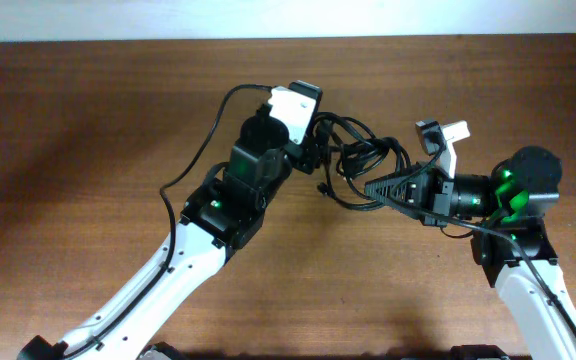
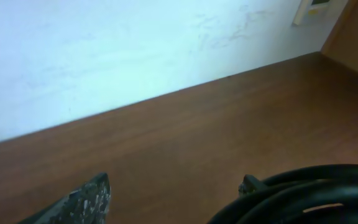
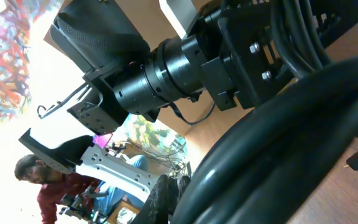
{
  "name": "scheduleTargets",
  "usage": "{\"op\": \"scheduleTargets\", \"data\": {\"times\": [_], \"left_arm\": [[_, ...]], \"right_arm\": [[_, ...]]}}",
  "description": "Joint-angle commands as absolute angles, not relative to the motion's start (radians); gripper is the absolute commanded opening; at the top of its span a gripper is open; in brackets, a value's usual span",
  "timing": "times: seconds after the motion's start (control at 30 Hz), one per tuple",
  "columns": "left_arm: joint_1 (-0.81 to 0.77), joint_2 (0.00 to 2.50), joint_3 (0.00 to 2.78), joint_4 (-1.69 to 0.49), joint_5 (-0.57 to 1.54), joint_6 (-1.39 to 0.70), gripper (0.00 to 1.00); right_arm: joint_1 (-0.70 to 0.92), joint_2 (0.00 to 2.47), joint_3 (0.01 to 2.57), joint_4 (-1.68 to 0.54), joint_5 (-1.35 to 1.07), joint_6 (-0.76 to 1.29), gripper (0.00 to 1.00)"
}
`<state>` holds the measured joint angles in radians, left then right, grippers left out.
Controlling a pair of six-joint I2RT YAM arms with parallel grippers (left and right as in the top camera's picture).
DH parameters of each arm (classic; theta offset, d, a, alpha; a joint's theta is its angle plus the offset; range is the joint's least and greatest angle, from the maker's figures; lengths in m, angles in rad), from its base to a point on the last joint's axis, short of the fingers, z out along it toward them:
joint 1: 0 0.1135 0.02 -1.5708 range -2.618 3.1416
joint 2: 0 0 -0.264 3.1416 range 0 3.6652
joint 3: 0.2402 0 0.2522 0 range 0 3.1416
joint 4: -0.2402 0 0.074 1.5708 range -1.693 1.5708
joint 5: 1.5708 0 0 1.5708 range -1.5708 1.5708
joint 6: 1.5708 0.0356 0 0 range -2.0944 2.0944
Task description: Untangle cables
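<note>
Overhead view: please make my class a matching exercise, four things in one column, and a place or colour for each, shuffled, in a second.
Things:
1. cables
2. table
3. left gripper
4. right gripper

Descriptions:
A. brown wood
B. at the right side of the tangle, pointing left
C. black, looped together in the middle
D. at the left edge of the tangle

Pairs: 1-C, 2-A, 3-D, 4-B

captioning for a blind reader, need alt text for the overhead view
Thin black cables form a tangle at the centre of a brown wooden table. The left arm reaches them from the lower left; the right arm's fingers point in from the right.
</note>
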<state>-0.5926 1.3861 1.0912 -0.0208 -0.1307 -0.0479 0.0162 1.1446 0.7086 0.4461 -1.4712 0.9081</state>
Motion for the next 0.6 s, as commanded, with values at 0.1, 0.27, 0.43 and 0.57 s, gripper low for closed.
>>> {"op": "scheduleTargets", "data": {"times": [0.1, 0.27, 0.43, 0.57], "left_arm": [[-0.527, 1.400, 1.102, -0.008, -0.184, -0.008, 0.64], [-0.525, 1.399, 1.102, -0.017, -0.078, -0.009, 0.64], [-0.525, 1.399, 1.102, -0.039, 0.048, -0.010, 0.49], [-0.525, 1.399, 1.102, -0.047, 0.046, -0.008, 0.42]], "right_arm": [[0.021, 1.135, 0.712, 0.450, -1.552, 0.890, 0.04], [0.021, 1.135, 0.712, 0.450, -1.552, 0.889, 0.04], [0.021, 1.135, 0.712, 0.450, -1.552, 0.889, 0.04], [0.021, 1.135, 0.712, 0.450, -1.552, 0.886, 0.04]]}}
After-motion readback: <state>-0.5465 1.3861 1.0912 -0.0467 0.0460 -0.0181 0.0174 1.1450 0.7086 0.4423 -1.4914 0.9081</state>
